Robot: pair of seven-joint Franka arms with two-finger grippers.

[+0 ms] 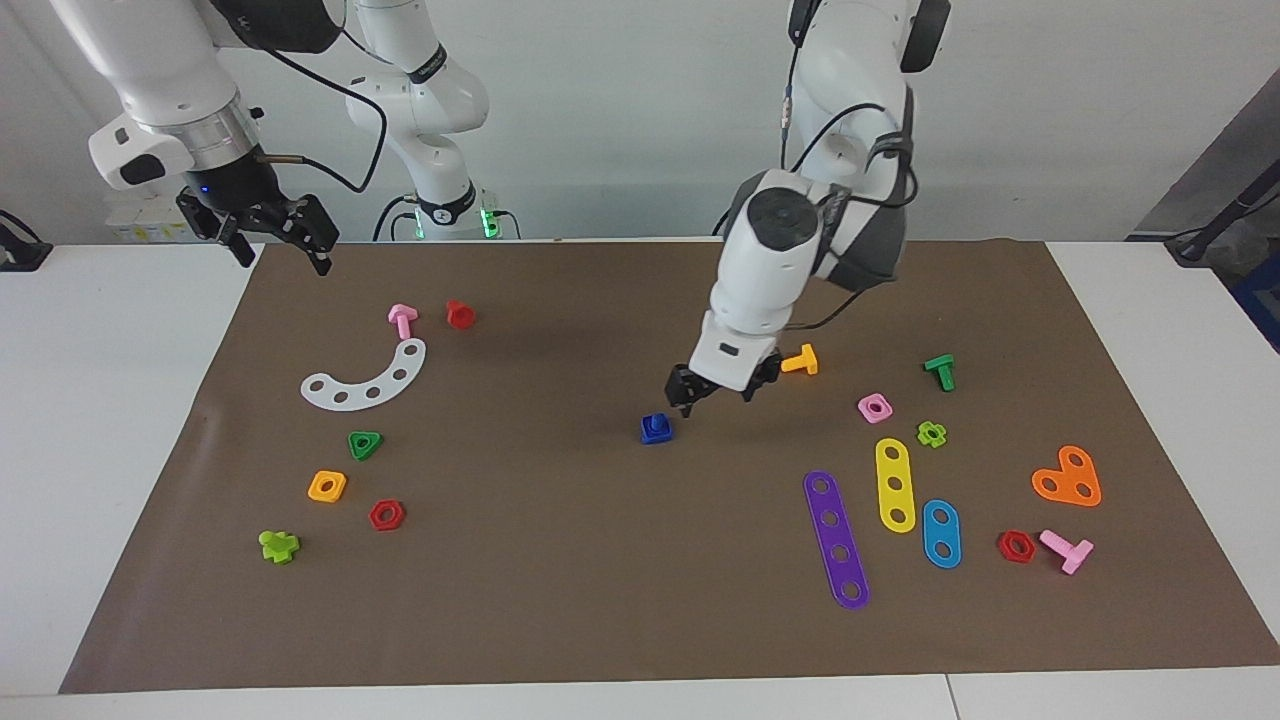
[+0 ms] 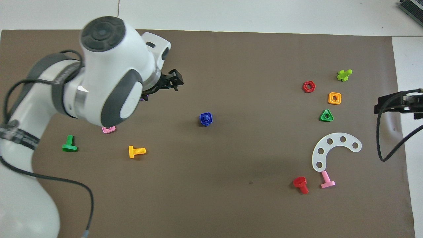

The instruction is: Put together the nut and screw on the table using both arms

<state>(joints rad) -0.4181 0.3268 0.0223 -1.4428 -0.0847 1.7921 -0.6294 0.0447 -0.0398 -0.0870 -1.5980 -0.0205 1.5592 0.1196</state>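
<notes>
Dark blue nut (image 1: 656, 428) and screw (image 2: 206, 116) on a brown mat (image 1: 560, 560), white table (image 1: 110, 400).
</notes>
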